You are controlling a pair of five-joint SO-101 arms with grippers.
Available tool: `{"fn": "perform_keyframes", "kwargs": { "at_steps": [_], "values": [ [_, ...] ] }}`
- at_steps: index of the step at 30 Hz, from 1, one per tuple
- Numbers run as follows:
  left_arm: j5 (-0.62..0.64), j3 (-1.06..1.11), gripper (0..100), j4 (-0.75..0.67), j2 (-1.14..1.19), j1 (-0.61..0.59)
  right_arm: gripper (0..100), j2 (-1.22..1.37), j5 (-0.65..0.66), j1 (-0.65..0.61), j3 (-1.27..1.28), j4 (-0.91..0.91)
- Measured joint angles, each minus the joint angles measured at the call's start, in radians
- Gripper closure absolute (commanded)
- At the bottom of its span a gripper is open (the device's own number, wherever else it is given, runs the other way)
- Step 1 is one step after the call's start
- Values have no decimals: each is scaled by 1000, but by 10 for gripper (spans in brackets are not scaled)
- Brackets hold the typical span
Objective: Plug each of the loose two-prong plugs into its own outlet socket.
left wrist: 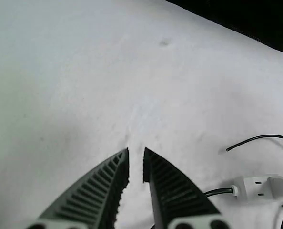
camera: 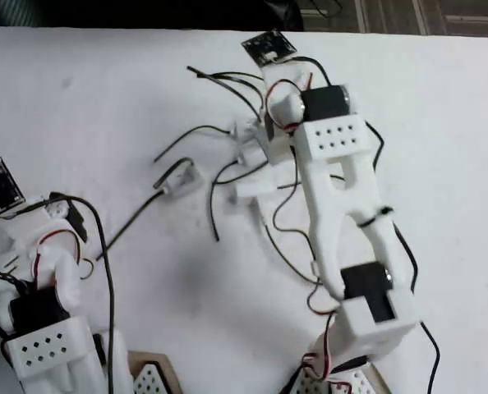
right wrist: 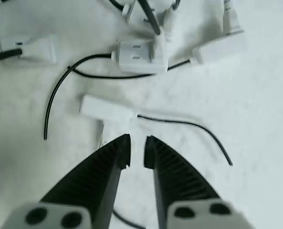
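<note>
The left gripper (left wrist: pixel 136 164) is above the bare white table (left wrist: pixel 84 71). Its jaws stand only a narrow gap apart and hold nothing. One outlet socket (left wrist: pixel 256 187) with a black cable lies on the table, well apart from the tips. The right gripper (right wrist: pixel 137 149) is also narrowly parted and empty, and its tips are just beside a white plug (right wrist: pixel 106 109) with a thin black wire. Beyond this plug lies a second socket (right wrist: pixel 137 57), among other white pieces and loose wires.
</note>
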Motion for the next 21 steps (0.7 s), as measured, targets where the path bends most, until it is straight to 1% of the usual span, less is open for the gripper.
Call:
{"fn": "perform_keyframes", "kwargs": {
  "at_steps": [2, 4, 7, 10, 12, 16, 18, 21],
  "values": [
    [-28, -12, 980, 15, 0, 0, 979, -57, 0, 0, 6, 66],
    [-60, -43, 972, 60, 0, 0, 980, -138, 0, 0, 71, 78],
    [-92, -86, 976, 143, 0, 0, 979, -276, 0, 0, 241, 80],
    [-121, -95, 976, 176, 0, 0, 979, -448, 0, -8, 450, 63],
    [-138, -95, 976, 186, 0, 12, 979, -578, 0, -17, 591, 14],
    [-147, -89, 976, 190, -34, 86, 979, -844, -21, -12, 911, -137],
    [-152, -57, 976, 190, -94, 115, 979, -971, -51, -15, 1062, -204],
    [-193, 18, 976, 190, -227, 167, 979, -1149, -86, -17, 1240, -262]
  ]
}}
